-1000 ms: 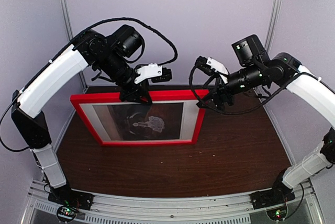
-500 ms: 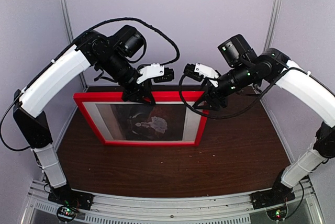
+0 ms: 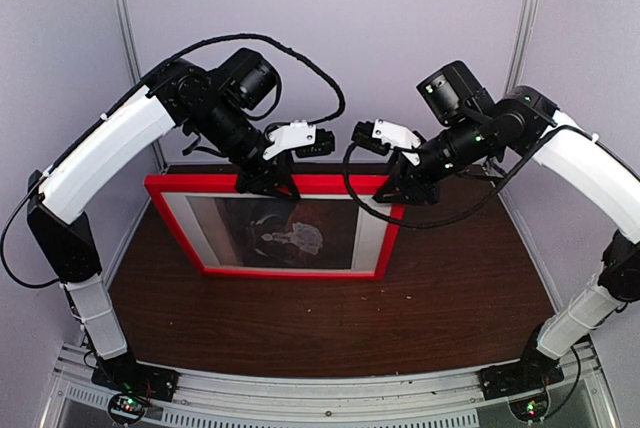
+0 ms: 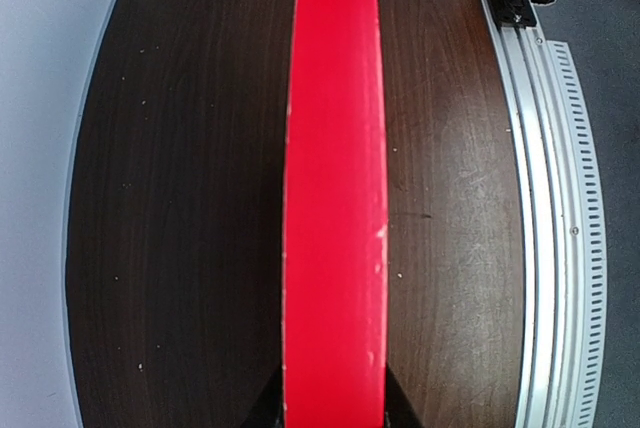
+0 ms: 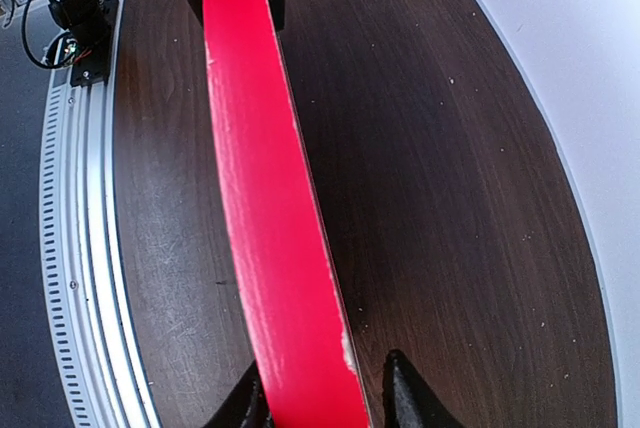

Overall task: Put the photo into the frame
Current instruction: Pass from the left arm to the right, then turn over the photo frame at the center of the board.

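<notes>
Right gripper [image 3: 392, 191] now straddles the one thin, glossy red rectangular frame [image 3: 300, 272], jaws narrowed but unclamped; left gripper [image 3: 262, 186] clamps it.

The frame [image 3: 330, 184] is stood upright on the table [image 3: 400, 318], over toward the far left, with the photo [image 3: 285, 233] sat inside it. The top edge is straddled by the left gripper [image 3: 265, 183] left of middle and by the right gripper [image 3: 398, 191] at the right corner.
</notes>
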